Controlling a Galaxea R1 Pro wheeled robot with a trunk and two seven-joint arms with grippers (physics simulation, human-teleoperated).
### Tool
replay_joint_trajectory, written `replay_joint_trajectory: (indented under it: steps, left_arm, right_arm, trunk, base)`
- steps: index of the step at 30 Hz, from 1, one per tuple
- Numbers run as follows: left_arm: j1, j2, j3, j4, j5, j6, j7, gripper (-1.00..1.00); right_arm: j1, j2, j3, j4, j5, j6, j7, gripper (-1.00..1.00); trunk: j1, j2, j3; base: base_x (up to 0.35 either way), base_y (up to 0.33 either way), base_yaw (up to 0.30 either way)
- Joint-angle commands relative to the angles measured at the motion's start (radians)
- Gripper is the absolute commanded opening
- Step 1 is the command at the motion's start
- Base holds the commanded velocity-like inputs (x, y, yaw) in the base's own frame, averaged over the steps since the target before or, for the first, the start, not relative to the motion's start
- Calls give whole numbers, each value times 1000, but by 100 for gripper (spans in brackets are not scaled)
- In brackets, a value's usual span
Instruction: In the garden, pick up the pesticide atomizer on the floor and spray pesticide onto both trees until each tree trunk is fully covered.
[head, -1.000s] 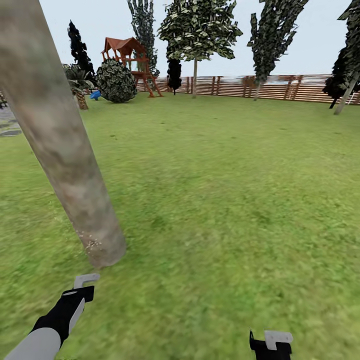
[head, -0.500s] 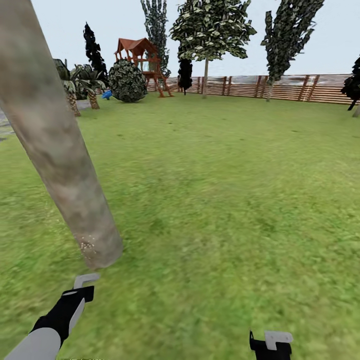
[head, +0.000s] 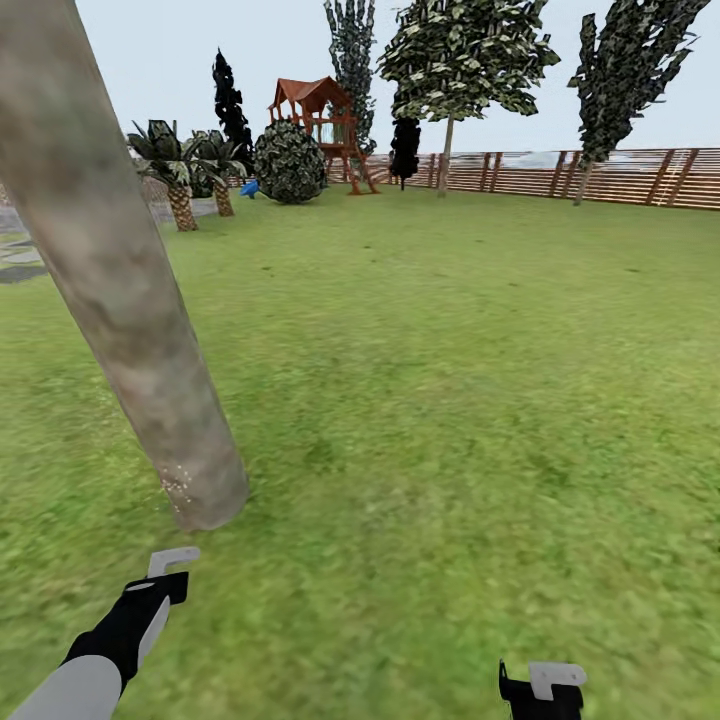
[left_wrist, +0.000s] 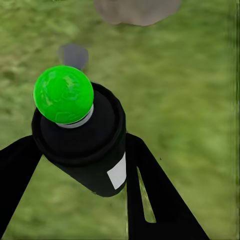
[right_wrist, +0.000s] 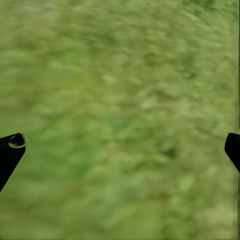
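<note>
Our left tool (left_wrist: 82, 165) is clamped around the pesticide atomizer (left_wrist: 80, 135), a squat black canister with a white label, whose cap here shows bright green rather than red. Its nozzle end points at the foot of the thick, pale grey-brown mottled tree trunk (head: 120, 290), which leans up and away just ahead of that tool. In the head view the left tool (head: 160, 580) sits low, near the trunk's base, where a small patch of whitish pesticide specks (head: 178, 485) clings to the bark.

We judge the step in hand to be spraying the first trunk, and it looks barely begun: the specks cover only a spot near the ground, the rest of the column is bare. The next move calls for raising the nozzle along the trunk and working round it.

Our right tool (right_wrist: 120, 142) is spread wide with nothing between its tips, held over the green lawn (head: 450, 400). To that side of the left tool the grass lies open far out to the brown slatted wooden fence (head: 600, 175), so the base has free room to circle the trunk.
</note>
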Motion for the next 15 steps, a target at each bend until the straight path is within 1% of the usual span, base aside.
replay_joint_trajectory:
  steps: [1,5,7,15]
  left_arm:
    - [0,0,0,0,0,0,0,-100]
    - [0,0,0,0,0,0,0,-100]
    - [0,0,0,0,0,0,0,-100]
    - [0,0,0,0,0,0,0,-100]
  right_arm:
    - [0,0,0,0,0,0,0,100]
    - [0,0,0,0,0,0,0,100]
    - [0,0,0,0,0,0,0,100]
    - [0,0,0,0,0,0,0,100]
  trunk:
    - [0,0,0]
    - [0,0,0]
    - [0,0,0]
    - [0,0,0]
  base:
    - [96,-261,2]
    - [98,-261,1]
    - [118,-261,93]
    - [132,-261,259]
